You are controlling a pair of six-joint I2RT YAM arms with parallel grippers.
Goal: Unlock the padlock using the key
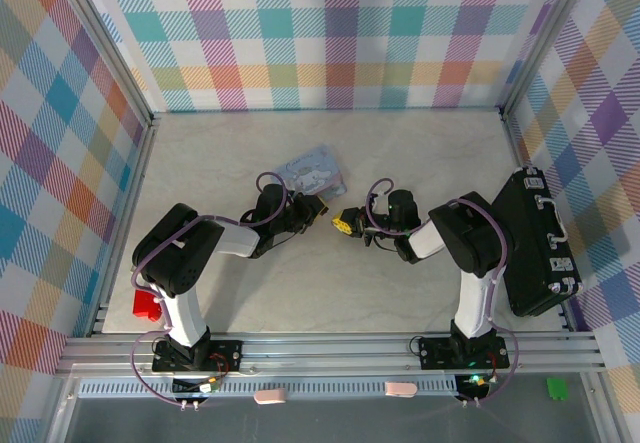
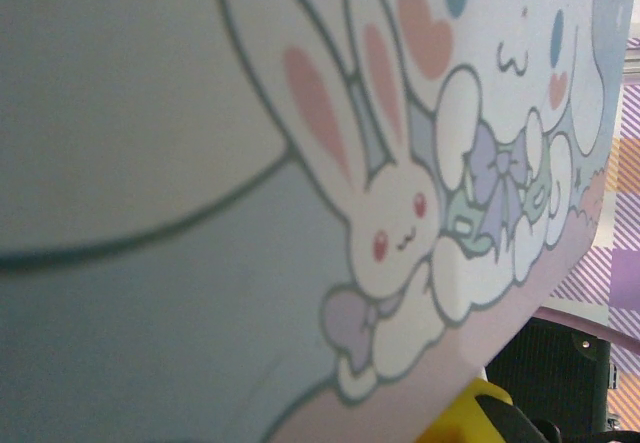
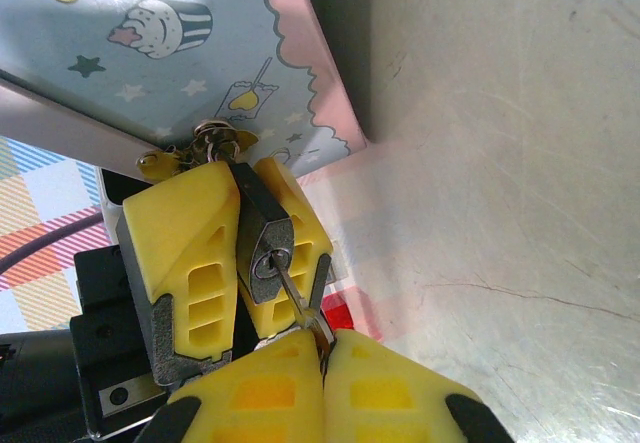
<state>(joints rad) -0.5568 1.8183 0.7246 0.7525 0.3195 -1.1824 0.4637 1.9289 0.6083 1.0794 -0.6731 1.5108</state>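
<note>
Seen at frame centre: left end effector (image 3: 238, 188) clamped on padlock (image 3: 265, 253), right end effector (image 3: 322, 348) at bottom edge pinched on key (image 3: 295, 298) entering keyhole, tin (image 3: 150, 53) upper left.

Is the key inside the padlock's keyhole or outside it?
Inside, it seems: the key runs from the shut right gripper into the keyhole of the padlock.

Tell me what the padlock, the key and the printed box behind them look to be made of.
The padlock: apparently metal, with dark matte sides and a brighter silvery keyhole face.
The key: bare silvery metal, a thin shaft with a glint.
The box: probably thin printed tin, with a smooth satin pastel surface, a crisp edge and a brass-looking clasp; coated card cannot be ruled out.
</note>
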